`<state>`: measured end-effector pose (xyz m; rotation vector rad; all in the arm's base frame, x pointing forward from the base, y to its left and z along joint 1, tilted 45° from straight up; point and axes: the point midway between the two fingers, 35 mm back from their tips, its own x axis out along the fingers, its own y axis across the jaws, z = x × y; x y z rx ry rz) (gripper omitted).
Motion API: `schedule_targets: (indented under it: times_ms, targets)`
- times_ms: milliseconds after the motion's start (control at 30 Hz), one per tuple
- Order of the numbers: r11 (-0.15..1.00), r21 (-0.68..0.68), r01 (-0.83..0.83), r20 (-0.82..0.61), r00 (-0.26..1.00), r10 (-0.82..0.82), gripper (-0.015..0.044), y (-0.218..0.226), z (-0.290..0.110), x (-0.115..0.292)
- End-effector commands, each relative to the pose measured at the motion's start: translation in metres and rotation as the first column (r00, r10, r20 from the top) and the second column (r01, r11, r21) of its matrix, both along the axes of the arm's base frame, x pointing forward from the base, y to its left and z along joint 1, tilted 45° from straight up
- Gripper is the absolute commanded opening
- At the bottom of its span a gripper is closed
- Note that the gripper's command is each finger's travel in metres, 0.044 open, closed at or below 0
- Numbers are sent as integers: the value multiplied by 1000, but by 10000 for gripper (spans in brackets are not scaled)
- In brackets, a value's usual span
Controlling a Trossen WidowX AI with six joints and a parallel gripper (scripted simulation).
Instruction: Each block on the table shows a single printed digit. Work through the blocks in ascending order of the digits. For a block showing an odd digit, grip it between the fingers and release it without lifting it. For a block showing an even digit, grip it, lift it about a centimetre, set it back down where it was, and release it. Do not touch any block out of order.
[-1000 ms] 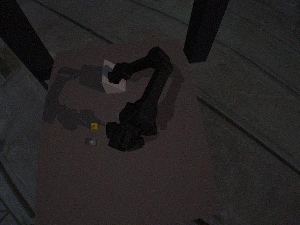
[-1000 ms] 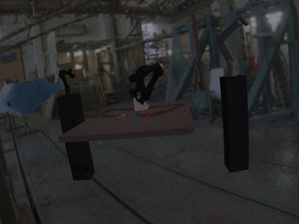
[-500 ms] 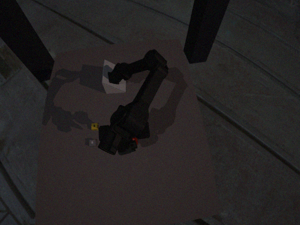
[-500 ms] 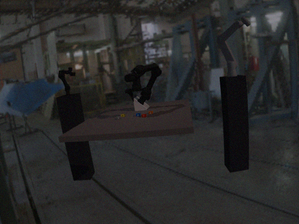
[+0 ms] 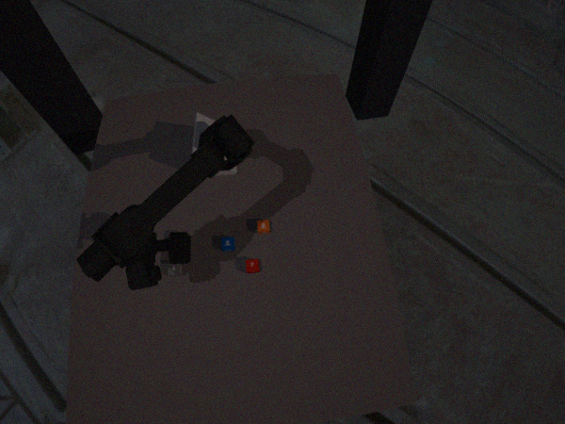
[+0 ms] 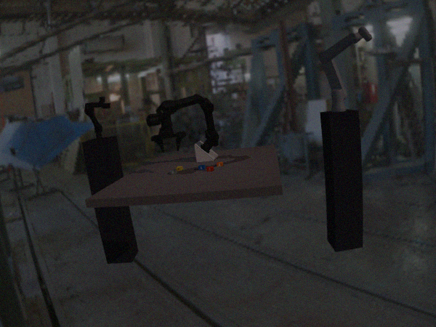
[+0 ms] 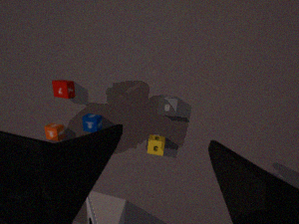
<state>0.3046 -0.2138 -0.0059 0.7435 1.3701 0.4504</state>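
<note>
Gripper (image 7: 164, 184) fingers spread wide at the wrist view's bottom, holding and touching nothing; yellow block (image 7: 155, 144) and grey block (image 7: 169, 106) lie beyond them.

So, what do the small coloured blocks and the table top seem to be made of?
The blocks, such as the red block and the yellow block, look like matte painted plastic or wood: flat colour, sharp edges, no shine. The table top looks like a plain matte board; dim light leaves the material open.

table (image 6: 218, 190) | two dark pillars (image 6: 341, 182) | blue sheet, perhaps tarp (image 6: 40, 138)
</note>
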Motion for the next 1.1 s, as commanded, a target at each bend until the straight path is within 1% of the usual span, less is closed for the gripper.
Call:
schedule_targets:
  times_ms: [0,633,700,967,1067]
  targets:
    - [1000,-15,-19,18,1000,19,400,-5,-4,2]
    - [1000,-15,-19,18,1000,19,400,-5,-4,0]
    - [1000,-16,-18,17,1000,18,400,-3,-3,-12]
    - [1000,-14,-18,12,1000,19,400,25,4,-86]
    - [1000,-13,-19,12,1000,19,400,29,5,-92]
